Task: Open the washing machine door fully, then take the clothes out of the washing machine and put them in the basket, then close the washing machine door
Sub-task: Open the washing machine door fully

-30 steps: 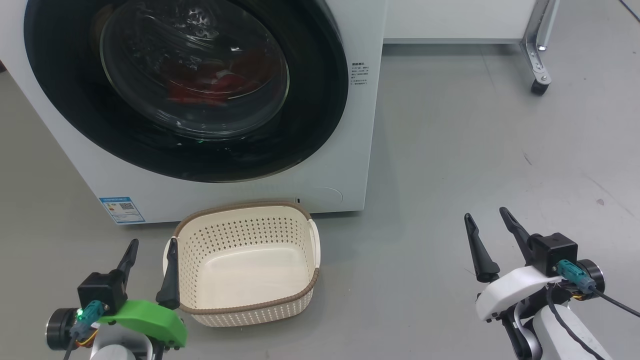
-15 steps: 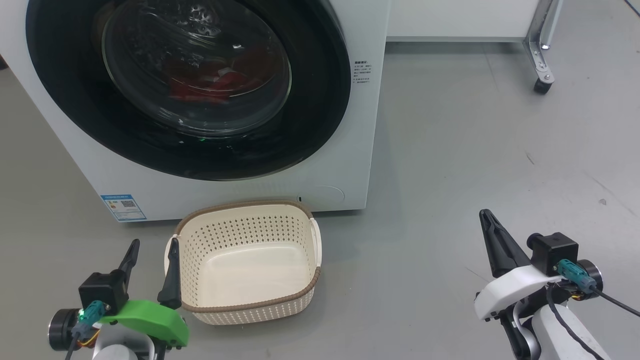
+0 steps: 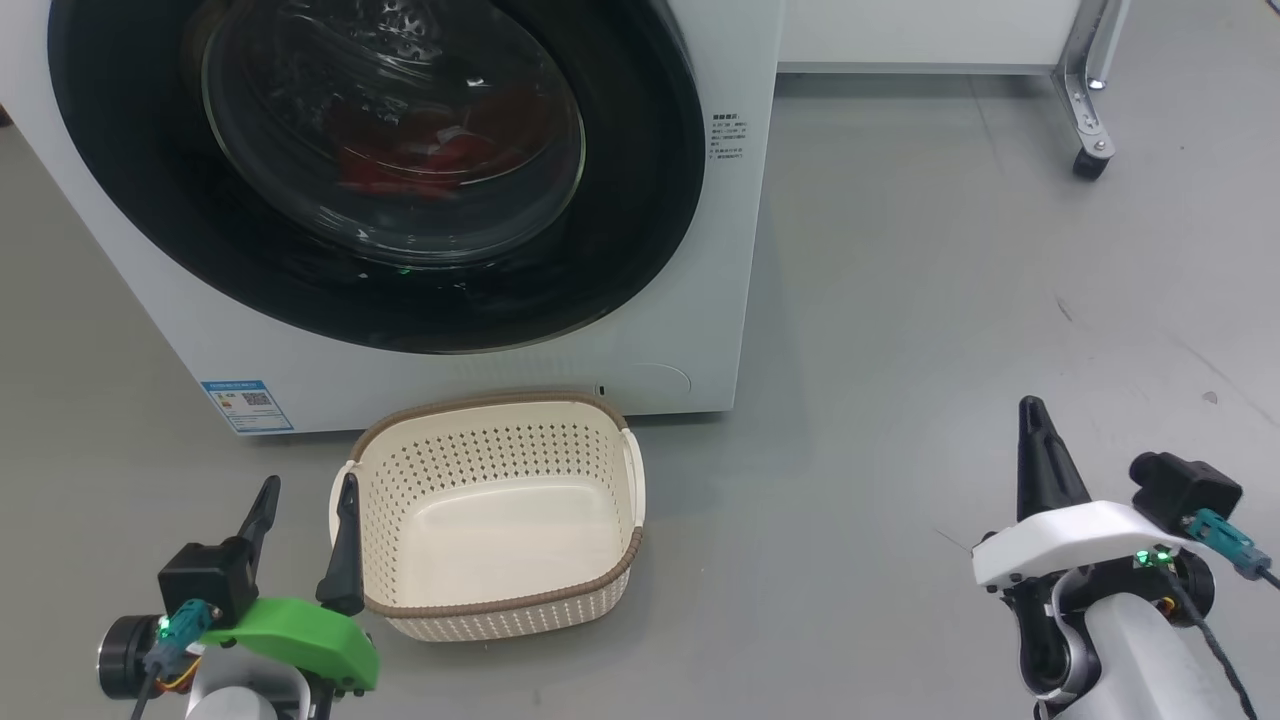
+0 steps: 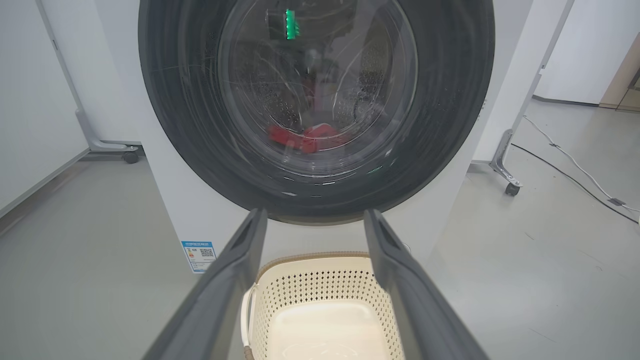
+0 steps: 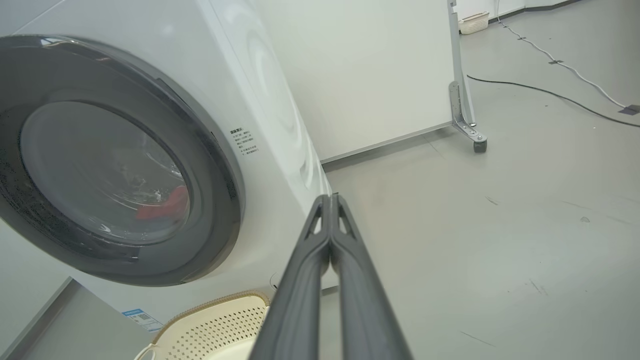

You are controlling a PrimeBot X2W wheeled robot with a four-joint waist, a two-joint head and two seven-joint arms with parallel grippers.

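Note:
The white washing machine stands ahead with its round black-rimmed door shut against the front. Through the glass I see the red clothes lying in the drum, also red clothes in the left wrist view and red clothes in the right wrist view. The cream basket sits empty on the floor below the door. My left gripper is open beside the basket's left rim. My right gripper is shut on nothing, low at the right, far from the machine.
Grey floor spreads to the right of the machine. A white panel on a metal leg with a caster stands at the back right. Cables run across the floor farther back. A blue sticker marks the machine's lower left.
My right gripper has shut, its two fingers now pressed together, and the wrist has rolled and shifted slightly right. The head camera has moved a little. The left gripper holds still.

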